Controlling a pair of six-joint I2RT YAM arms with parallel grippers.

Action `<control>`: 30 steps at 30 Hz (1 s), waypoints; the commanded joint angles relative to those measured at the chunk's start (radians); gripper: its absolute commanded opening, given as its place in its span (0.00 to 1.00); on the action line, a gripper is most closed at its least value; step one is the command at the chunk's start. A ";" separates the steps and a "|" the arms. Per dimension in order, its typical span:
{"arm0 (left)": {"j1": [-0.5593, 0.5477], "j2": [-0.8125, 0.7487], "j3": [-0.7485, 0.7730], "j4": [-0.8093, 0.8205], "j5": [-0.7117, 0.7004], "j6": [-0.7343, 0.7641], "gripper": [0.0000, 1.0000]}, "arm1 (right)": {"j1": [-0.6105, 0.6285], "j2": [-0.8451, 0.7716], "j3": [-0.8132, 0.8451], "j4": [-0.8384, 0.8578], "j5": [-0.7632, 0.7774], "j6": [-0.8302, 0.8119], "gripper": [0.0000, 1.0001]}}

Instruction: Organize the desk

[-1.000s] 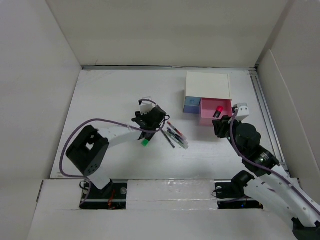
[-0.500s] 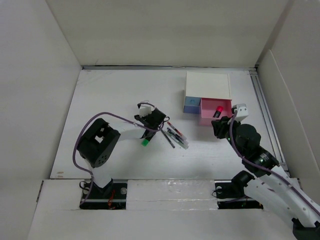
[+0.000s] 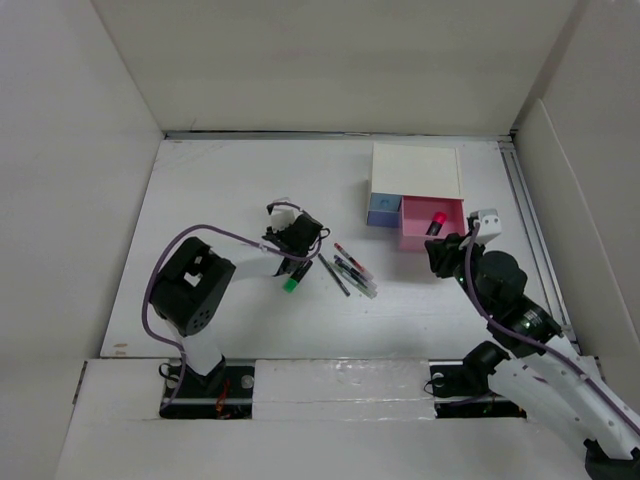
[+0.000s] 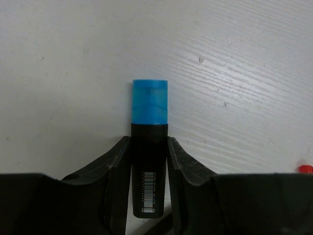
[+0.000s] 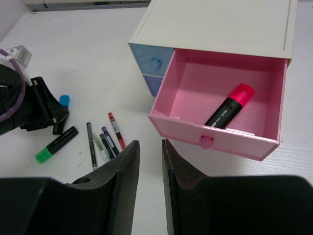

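On the white desk [image 3: 220,190] lies a black highlighter with a blue cap [image 4: 149,103]. My left gripper [image 4: 148,141] is shut on its body, with both fingers pressed against its sides; from above, the left gripper [image 3: 297,237] hides it. The blue cap [image 5: 64,100] peeks out in the right wrist view. A green-capped highlighter [image 3: 290,284] lies just in front of that gripper. My right gripper [image 5: 150,143] hovers in front of the open pink drawer [image 5: 230,139], jaws narrowly open and holding nothing. A pink highlighter [image 5: 230,105] lies inside the drawer.
Several pens [image 3: 350,270] lie loose between the two arms. A small white drawer box [image 3: 415,170] with blue drawers [image 5: 155,63] stands at the back right. White walls enclose the desk at the left, back and right.
The left gripper has closed onto the blue-capped highlighter and shifted slightly left. The right arm has barely moved.
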 commanded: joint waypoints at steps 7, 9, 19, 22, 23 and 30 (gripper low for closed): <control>-0.070 -0.268 0.099 -0.016 0.105 0.145 0.00 | -0.002 -0.004 0.055 0.034 0.045 -0.003 0.31; -0.136 -0.308 0.144 0.032 0.136 0.181 0.00 | -0.002 0.002 0.097 0.034 0.064 -0.007 0.31; -0.241 -0.149 0.495 0.225 0.433 0.273 0.00 | -0.002 -0.001 0.317 0.043 0.093 -0.053 0.31; -0.250 -0.043 0.610 0.251 0.510 0.288 0.00 | -0.002 -0.005 0.331 0.039 0.081 -0.050 0.31; -0.250 -0.011 0.637 0.271 0.534 0.293 0.00 | -0.002 -0.010 0.331 0.040 0.075 -0.049 0.31; -0.270 0.267 0.923 0.256 0.717 0.329 0.00 | -0.002 -0.033 0.317 0.023 0.058 -0.059 0.31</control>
